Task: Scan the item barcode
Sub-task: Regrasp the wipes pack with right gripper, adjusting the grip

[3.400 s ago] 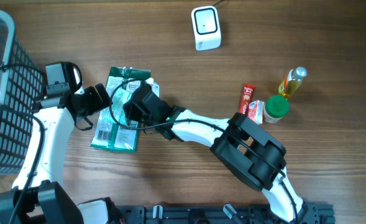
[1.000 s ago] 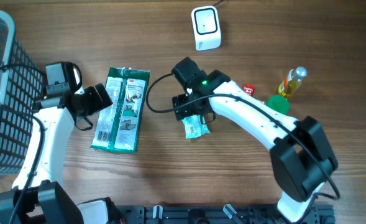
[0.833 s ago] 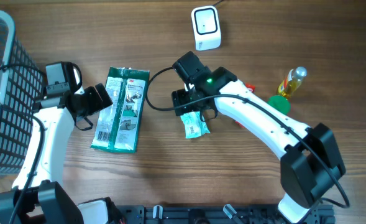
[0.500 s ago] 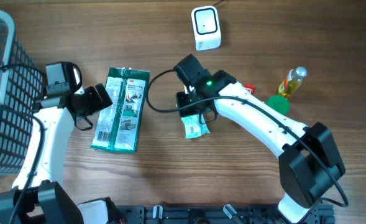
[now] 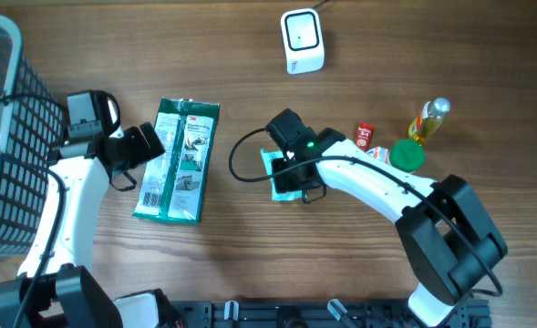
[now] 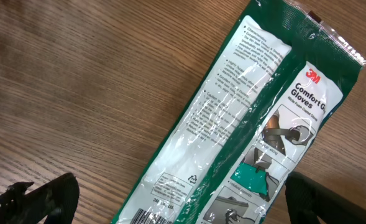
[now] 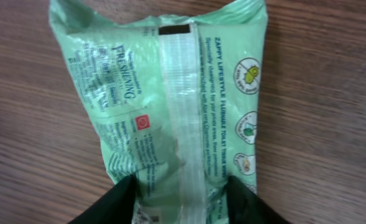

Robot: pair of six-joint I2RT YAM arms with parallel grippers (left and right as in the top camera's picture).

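A light green wipes pack (image 5: 272,169) lies right of the table's middle, mostly hidden under my right gripper (image 5: 289,179). In the right wrist view the wipes pack (image 7: 176,93) fills the frame, back seam up. My right gripper (image 7: 179,200) is opening at its near end, with a black finger (image 7: 115,203) near each long side. The white scanner (image 5: 302,40) stands at the back. My left gripper (image 5: 154,144) hangs open over a dark green gloves pack (image 6: 245,124), whose barcode shows at the bottom edge.
A dark wire basket (image 5: 4,137) stands at the far left. A red sachet (image 5: 364,139), a green-lidded jar (image 5: 406,157) and a yellow oil bottle (image 5: 429,121) are grouped at the right, close to my right arm.
My right gripper has come down over the wipes pack and is opening. The pack has shifted well to the right. The left arm has not moved.
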